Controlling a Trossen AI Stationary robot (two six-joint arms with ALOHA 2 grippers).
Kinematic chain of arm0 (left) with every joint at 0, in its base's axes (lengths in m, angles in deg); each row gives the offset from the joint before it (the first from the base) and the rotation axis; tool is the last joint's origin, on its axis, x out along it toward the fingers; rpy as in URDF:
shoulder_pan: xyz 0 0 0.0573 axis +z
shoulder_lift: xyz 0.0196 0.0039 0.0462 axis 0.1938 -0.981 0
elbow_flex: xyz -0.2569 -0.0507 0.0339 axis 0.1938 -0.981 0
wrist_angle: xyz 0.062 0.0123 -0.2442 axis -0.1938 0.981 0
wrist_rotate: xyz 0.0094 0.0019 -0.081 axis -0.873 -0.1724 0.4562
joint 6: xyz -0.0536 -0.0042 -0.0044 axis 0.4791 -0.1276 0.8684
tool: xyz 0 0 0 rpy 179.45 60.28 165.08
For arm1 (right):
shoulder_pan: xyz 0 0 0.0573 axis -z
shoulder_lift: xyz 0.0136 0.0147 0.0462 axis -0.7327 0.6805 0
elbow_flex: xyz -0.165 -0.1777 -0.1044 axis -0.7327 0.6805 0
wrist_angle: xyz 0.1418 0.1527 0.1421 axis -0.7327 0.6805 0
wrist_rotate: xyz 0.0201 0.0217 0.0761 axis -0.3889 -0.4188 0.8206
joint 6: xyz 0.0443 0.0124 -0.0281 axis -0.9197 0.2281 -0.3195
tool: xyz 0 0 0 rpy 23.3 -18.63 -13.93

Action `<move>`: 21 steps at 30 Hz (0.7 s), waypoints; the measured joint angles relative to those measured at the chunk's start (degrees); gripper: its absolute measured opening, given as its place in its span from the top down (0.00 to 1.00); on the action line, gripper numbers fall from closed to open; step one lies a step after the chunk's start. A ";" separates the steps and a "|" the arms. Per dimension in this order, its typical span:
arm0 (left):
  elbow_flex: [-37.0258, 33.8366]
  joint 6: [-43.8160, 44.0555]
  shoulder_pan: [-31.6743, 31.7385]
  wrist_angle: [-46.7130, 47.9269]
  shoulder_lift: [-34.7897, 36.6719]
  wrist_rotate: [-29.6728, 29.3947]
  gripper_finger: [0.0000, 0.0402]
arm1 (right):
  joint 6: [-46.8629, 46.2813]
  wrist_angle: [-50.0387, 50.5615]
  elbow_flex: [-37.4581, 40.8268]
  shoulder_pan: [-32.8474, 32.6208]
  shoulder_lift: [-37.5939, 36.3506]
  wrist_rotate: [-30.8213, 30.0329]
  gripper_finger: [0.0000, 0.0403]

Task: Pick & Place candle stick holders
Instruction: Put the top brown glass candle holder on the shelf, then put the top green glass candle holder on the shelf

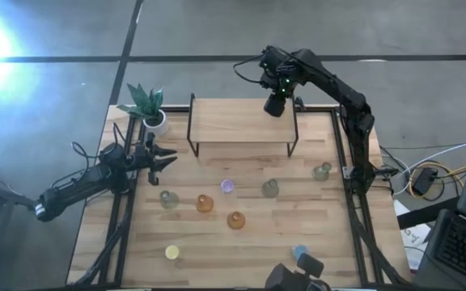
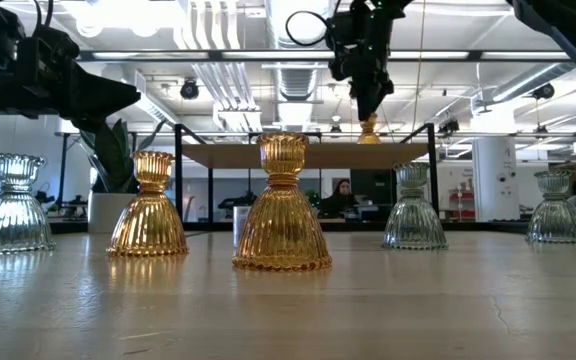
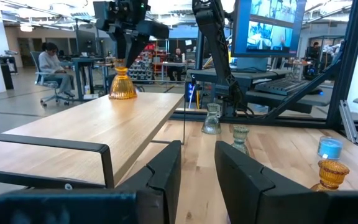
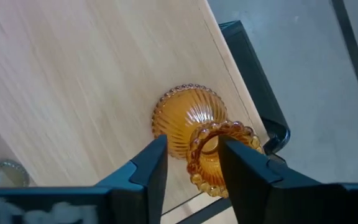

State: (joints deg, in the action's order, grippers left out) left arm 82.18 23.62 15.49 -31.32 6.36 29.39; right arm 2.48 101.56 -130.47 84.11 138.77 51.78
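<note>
1. The right gripper [image 4: 191, 163] hangs over the far right corner of the raised wooden shelf [image 1: 233, 121], pointing down, its fingers spread to either side of the neck of an amber candle stick holder [image 4: 194, 134].
2. That holder stands upright on the shelf top just inside the corner; the fingers flank its beaded rim with a gap showing on the left side only (released, not clenched on the glass).
3. From the left wrist view the same amber holder [image 3: 122, 84] sits directly below the right gripper [image 3: 129, 53].
4. The left gripper [image 1: 162, 159] waits at the table's left edge, beside the potted plant [image 1: 148, 105], fingers parted and holding nothing.
5. Ahead of the left gripper, on the table, lie the other holders: a grey-green one [image 1: 168, 199], two amber ones [image 1: 205, 203] [image 1: 235, 219], a purple one [image 1: 227, 187], a second grey-green one [image 1: 270, 188] and a third [image 1: 321, 171] nearer the right arm's base.
6. A yellow holder [image 1: 171, 253] and a blue one [image 1: 300, 252] stand toward the near edge.
</note>
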 joint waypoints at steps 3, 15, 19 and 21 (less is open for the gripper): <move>0.00 0.00 0.01 0.00 0.00 0.02 0.74 | -0.19 -0.52 0.00 0.02 -0.16 -0.03 0.61; 0.01 0.00 0.00 0.00 0.00 0.02 0.74 | -0.67 -0.49 -0.90 0.00 -3.44 -0.28 0.52; 0.00 0.00 -0.01 0.00 0.00 0.00 0.74 | -0.88 -0.59 -1.79 0.00 -6.23 -0.74 0.53; 0.00 0.00 0.01 0.00 0.00 0.00 0.74 | -1.64 -0.55 -2.41 -0.02 -8.07 -1.28 0.54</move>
State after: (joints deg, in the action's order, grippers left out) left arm 82.18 23.62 15.50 -31.32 6.36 29.39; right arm 0.83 101.01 -132.88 84.09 130.71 50.50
